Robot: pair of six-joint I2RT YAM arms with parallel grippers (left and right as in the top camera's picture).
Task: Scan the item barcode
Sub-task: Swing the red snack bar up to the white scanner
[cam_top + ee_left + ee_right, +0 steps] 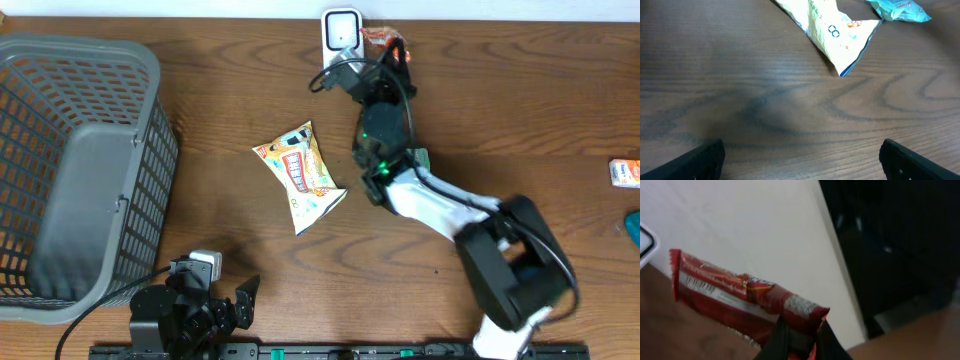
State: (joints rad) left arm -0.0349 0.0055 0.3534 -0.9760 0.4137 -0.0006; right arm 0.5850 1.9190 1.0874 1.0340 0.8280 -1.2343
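Red packet [740, 297]: one, crinkled glossy film, at the counter's [520, 110] far edge just beside the white scanner [342, 30]. Right pincer [799, 337] clamped on its end. One yellow snack bag [300, 172] flat mid-counter, a teal packet close beside it. One grey mesh basket [150, 70] at left edge. Left pincer [800, 155] wide, empty.
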